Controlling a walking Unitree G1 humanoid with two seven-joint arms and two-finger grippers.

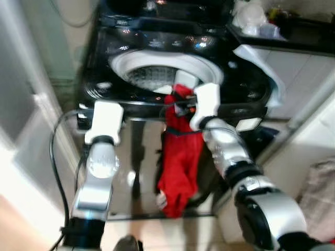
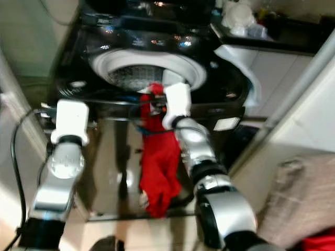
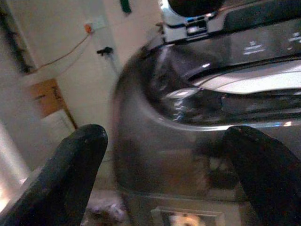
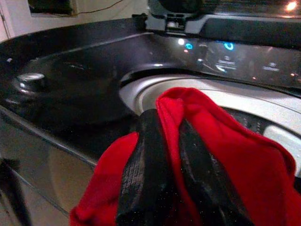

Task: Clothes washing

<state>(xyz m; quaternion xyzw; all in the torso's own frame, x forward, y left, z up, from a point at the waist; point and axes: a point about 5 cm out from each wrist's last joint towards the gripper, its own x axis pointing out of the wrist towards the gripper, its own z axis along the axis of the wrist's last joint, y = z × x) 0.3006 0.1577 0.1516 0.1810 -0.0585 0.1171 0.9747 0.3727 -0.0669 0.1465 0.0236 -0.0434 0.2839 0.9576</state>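
Note:
A black top-loading washing machine (image 1: 104,78) stands before me with its lid up and its white drum opening (image 1: 162,70) exposed. My right gripper (image 1: 180,102) is shut on a red garment (image 1: 180,162), pinched between its black fingers (image 4: 146,169) at the drum's front rim. Most of the cloth hangs down the machine's shiny front. My left gripper (image 3: 164,188) is open with nothing between its fingers, held in front of the machine's front left corner.
A white cloth (image 1: 261,65) lies on the machine's right edge. A counter with clutter (image 1: 261,23) is at the back right. A wall and door frame (image 1: 31,104) stand close on the left. A black cable (image 1: 55,167) hangs by my left arm.

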